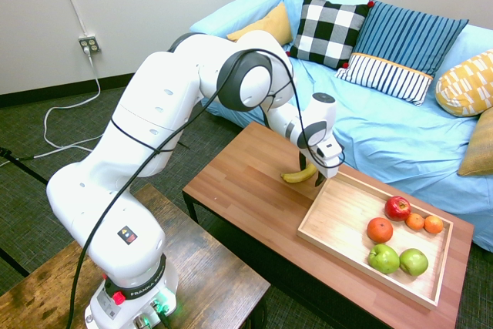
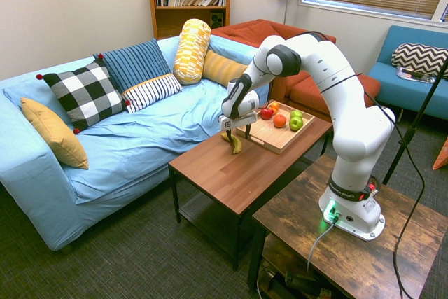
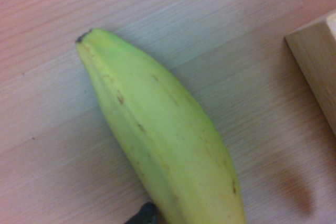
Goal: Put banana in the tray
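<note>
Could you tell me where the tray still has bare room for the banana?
The wooden tray is bare over the whole half nearest the gripper, from that end wall to the orange. The far half is crowded: red apple, two small oranges and two green apples. The banana sits at the gripper, just outside the tray's near end.

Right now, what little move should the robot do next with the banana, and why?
Probably close the gripper on it. The gripper is open at the banana, which still rests on the table beside the tray. The near half of the tray is bare wood; the fruits sit at the far end, so there is room to lower it.
</note>
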### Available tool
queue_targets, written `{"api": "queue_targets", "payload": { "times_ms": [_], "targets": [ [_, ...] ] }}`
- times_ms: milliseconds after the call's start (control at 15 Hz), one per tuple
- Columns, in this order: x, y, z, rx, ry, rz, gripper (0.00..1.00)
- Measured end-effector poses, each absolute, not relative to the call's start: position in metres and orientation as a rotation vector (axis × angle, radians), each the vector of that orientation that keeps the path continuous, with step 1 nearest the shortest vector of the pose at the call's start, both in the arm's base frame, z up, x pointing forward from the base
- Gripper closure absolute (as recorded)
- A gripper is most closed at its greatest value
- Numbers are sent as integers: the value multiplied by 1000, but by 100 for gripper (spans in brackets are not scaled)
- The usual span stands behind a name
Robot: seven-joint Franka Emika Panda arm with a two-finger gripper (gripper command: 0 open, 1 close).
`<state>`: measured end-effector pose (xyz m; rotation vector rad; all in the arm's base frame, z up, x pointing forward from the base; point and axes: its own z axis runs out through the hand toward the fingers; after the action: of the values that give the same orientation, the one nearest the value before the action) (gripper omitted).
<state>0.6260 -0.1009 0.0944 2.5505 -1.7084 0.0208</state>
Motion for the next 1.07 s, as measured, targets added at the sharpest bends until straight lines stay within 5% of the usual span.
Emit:
{"api": "queue_targets", "payload": {
  "times_ms": [1067],
  "targets": [
    [638, -85, 89, 2630, -1657, -79, 100]
  ]
}}
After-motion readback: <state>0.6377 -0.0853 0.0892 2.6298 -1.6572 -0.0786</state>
